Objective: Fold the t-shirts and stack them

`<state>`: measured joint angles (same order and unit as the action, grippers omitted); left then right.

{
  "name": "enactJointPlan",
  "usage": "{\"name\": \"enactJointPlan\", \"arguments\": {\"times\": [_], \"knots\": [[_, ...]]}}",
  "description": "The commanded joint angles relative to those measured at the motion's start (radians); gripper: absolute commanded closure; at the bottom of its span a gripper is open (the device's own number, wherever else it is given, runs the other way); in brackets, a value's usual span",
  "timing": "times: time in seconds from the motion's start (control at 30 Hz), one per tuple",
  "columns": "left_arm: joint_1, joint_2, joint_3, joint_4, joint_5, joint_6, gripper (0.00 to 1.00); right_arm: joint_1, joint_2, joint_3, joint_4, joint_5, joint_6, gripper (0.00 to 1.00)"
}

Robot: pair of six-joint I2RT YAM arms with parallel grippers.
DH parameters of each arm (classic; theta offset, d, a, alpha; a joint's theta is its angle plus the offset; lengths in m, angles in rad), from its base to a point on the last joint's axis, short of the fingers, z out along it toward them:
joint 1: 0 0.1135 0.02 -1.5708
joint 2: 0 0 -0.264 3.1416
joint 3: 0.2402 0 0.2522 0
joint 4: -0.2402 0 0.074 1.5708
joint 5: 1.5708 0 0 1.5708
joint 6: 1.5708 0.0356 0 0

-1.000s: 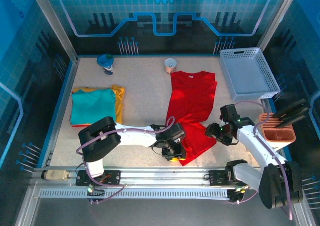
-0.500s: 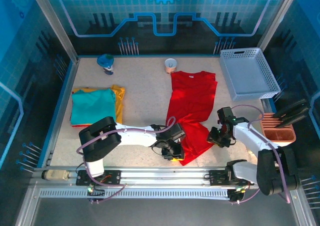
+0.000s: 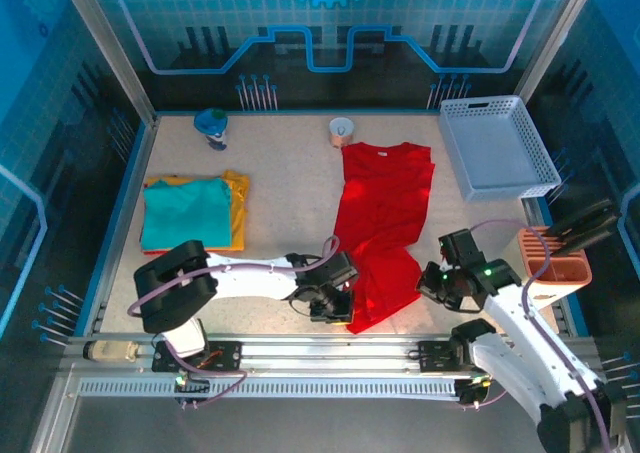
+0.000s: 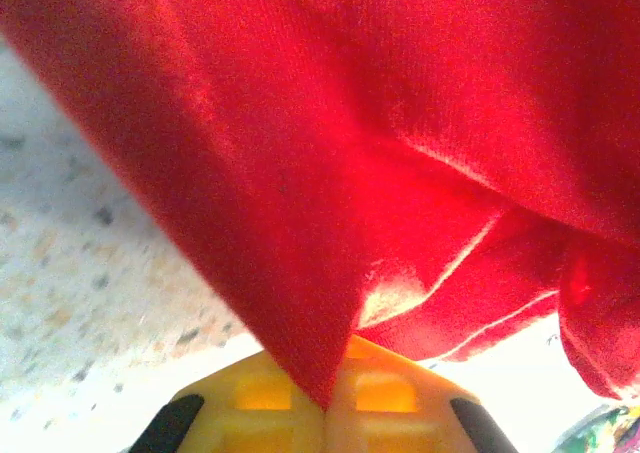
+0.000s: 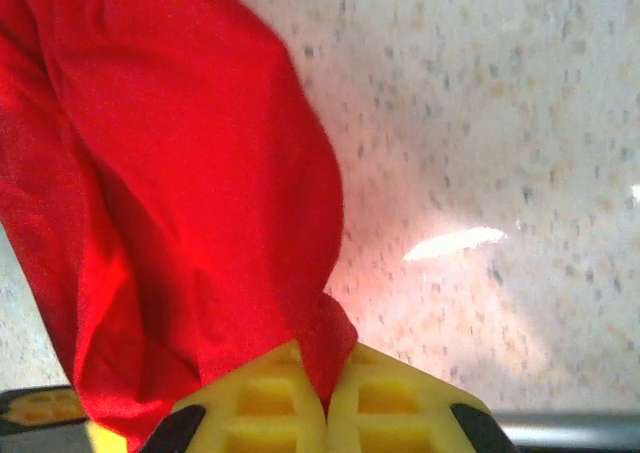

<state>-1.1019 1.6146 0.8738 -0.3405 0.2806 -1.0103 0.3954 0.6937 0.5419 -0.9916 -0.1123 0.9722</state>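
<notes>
1. Left gripper (image 4: 325,413) is clamped on the near-left corner of the red shirt (image 3: 385,213).
2. Right gripper (image 5: 325,398) pinches its near-right edge.
3. The red shirt lies right of centre, stretched far to near.
4. Teal shirt (image 3: 185,211) lies folded on the yellow shirt (image 3: 238,195), left.

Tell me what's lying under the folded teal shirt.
A yellow-orange t-shirt, showing along the teal t-shirt's far and right edges. Whether anything else lies beneath is covered.
</notes>
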Motion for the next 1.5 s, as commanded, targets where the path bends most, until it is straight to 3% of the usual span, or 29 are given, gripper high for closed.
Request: {"name": "enactJointPlan", "arguments": {"times": [0.0, 0.23, 0.4, 0.67, 0.97, 1.17, 1.47], "knots": [[-0.019, -0.086, -0.012, -0.094, -0.007, 0.041, 0.95, 0.082, -0.034, 0.075, -0.145, 0.058, 0.13, 1.0], [-0.036, -0.252, -0.027, -0.154, -0.006, 0.013, 0.93, 0.203, -0.143, 0.133, -0.258, 0.111, 0.281, 1.0], [-0.036, -0.3, -0.012, -0.181, -0.024, 0.015, 0.89, 0.226, -0.2, 0.156, -0.316, 0.149, 0.315, 1.0], [-0.034, -0.262, 0.036, -0.143, 0.011, 0.02, 0.9, 0.226, -0.227, 0.188, -0.329, 0.206, 0.321, 1.0], [0.079, -0.208, 0.12, -0.161, 0.04, 0.099, 0.9, 0.221, -0.151, 0.191, -0.18, 0.271, 0.279, 1.0], [0.185, -0.111, 0.234, -0.225, 0.065, 0.21, 0.95, 0.137, -0.021, 0.202, -0.033, 0.255, 0.184, 1.0], [0.33, 0.016, 0.329, -0.193, 0.118, 0.285, 0.98, -0.121, 0.105, 0.204, 0.152, 0.125, 0.025, 1.0]]}}
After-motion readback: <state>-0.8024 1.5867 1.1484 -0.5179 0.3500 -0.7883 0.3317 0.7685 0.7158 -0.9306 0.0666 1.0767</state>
